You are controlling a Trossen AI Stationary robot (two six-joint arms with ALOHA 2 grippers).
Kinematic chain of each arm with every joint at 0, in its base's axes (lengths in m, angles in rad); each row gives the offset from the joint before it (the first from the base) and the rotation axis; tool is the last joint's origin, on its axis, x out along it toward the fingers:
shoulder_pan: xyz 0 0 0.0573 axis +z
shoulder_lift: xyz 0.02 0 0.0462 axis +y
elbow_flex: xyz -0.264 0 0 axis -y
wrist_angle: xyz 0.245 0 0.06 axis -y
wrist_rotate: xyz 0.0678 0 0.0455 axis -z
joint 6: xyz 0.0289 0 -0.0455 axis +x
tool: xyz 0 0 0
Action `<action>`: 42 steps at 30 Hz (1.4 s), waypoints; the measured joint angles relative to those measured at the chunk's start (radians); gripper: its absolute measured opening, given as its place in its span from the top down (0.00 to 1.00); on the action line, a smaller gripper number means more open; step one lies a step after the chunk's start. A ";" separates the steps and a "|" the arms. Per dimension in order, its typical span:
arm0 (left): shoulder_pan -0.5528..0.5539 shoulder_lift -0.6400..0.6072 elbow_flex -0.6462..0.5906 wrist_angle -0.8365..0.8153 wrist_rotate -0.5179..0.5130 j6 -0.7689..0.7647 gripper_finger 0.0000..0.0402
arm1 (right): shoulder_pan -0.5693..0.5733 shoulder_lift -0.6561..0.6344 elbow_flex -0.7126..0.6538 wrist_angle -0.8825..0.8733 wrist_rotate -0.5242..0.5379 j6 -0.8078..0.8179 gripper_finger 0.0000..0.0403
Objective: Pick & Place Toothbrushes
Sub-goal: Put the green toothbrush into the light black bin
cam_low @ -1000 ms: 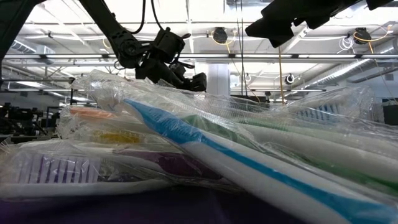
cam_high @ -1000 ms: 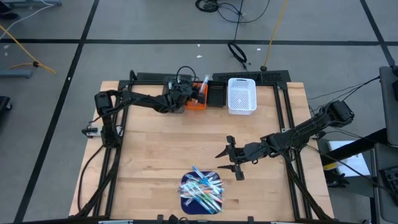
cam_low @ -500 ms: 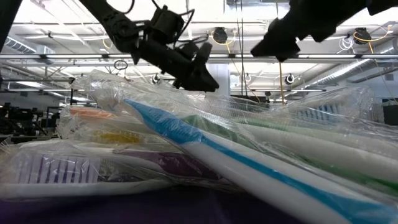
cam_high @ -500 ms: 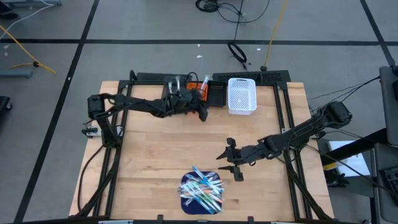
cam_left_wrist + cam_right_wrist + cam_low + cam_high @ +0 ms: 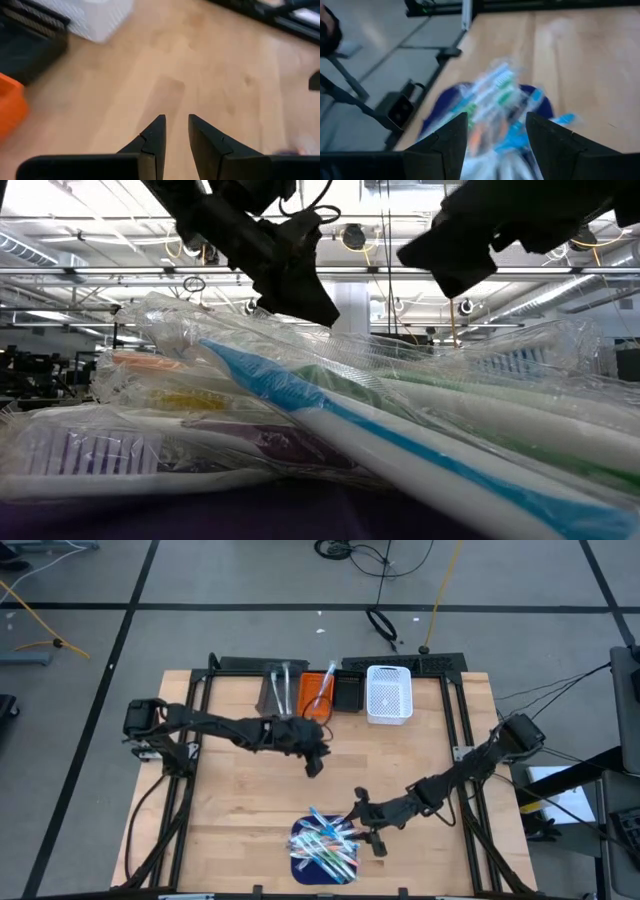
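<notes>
Glossily plastic-wrapped slender toothbrushes (image 5: 326,843)

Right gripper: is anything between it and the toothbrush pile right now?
Nothing visible. The right gripper, jaws open and empty, hangs at the edge of the toothbrushes heaped on the blue mat; its wrist view shows only the pile ahead. The left gripper is off to the side, over bare table.
</notes>
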 joint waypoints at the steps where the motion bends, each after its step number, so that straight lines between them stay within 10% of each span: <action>1: -0.015 0.000 0.000 -0.008 -0.001 -0.004 0.80 | 0.006 0.015 0.001 0.022 -0.001 0.005 0.52; 34: -0.263 0.000 0.000 -0.132 -0.208 -0.113 0.80 | 0.015 0.359 0.297 -0.094 -0.080 0.091 0.53; 42: -0.264 0.000 0.000 -0.132 -0.211 -0.110 0.80 | 0.009 0.352 0.298 -0.161 -0.042 0.113 0.73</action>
